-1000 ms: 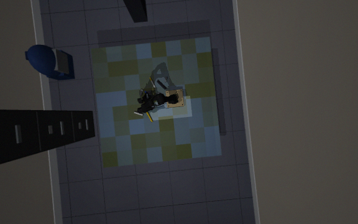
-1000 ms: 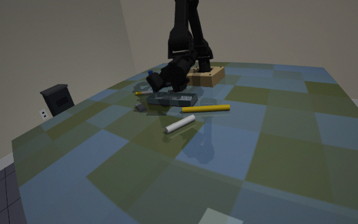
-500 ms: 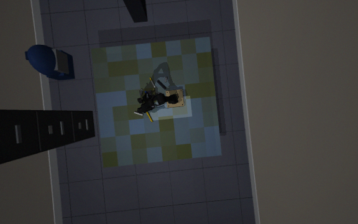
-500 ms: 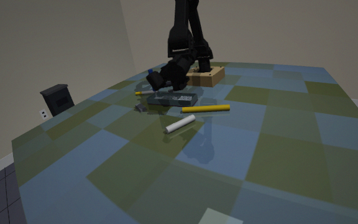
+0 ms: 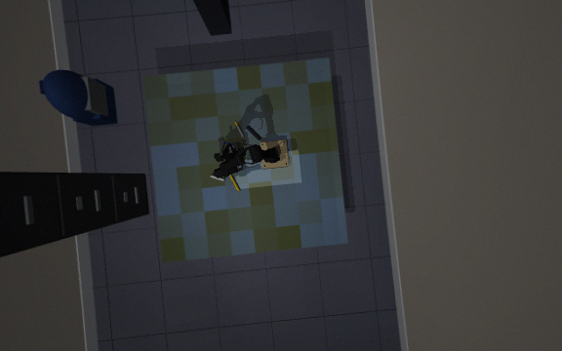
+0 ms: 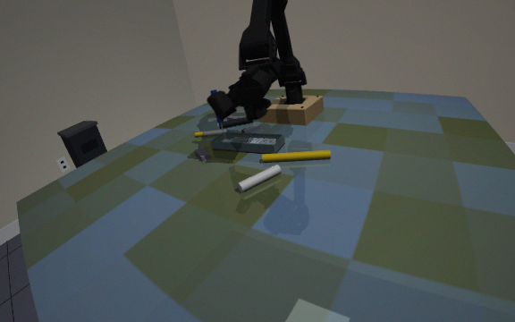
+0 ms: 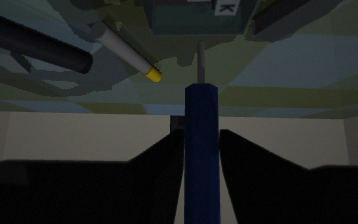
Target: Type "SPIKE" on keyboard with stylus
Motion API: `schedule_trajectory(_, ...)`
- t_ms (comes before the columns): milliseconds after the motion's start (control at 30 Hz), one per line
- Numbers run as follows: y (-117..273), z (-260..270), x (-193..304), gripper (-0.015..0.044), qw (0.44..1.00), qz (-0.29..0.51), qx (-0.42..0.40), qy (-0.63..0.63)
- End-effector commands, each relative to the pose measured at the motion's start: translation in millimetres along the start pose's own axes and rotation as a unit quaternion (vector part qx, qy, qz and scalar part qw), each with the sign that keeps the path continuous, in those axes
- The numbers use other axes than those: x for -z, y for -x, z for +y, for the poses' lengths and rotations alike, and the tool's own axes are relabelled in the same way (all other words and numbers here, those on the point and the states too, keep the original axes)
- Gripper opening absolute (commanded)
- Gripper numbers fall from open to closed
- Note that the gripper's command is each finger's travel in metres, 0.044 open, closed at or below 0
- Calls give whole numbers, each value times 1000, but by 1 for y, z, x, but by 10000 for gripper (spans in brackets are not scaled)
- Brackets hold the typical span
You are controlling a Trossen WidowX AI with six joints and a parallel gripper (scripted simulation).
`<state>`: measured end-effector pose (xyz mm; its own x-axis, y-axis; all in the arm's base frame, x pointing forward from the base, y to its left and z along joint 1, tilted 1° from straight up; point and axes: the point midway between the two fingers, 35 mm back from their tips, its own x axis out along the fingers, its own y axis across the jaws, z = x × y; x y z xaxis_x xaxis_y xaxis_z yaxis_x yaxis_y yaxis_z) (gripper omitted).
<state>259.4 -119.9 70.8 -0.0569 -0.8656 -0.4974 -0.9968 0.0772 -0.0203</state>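
The blue stylus (image 6: 214, 92) (image 7: 201, 160) stands nearly upright between the fingers of my gripper (image 7: 201, 137), which is shut on it. Its thin grey metal tip (image 7: 201, 60) points away from the fingers. The keyboard (image 6: 249, 147) (image 7: 197, 26) is a low dark grey-green box with pale keys. In the wrist view only its near wall and a few keys show, among them the K key (image 7: 226, 7). The tip shows just short of that wall there, with a small gap; its height above the table is unclear. In the top view the arm hides most of the keyboard.
A black cylinder (image 5: 254, 133) (image 6: 236, 122) (image 7: 40, 45) and a grey-and-yellow marker (image 5: 240, 130) (image 6: 215, 132) (image 7: 125, 50) lie beyond the keyboard. A yellow stick (image 6: 296, 156), a white cylinder (image 6: 259, 178) and a grey block (image 6: 202, 155) lie around its other sides.
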Motion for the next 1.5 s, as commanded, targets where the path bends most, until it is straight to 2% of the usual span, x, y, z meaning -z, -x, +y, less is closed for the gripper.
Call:
schedule_trajectory(0,2,1,-1,12,1000,0,0,0)
schedule_trajectory(300,27,18,-10,0,1000,2,-2,1)
schedule_trajectory(733,17,19,-28,0,1000,2,-2,1)
schedule_trajectory(833,17,19,-30,79,1000,2,-2,1)
schedule_trajectory(1467,16,20,-32,81,1000,2,-2,1)
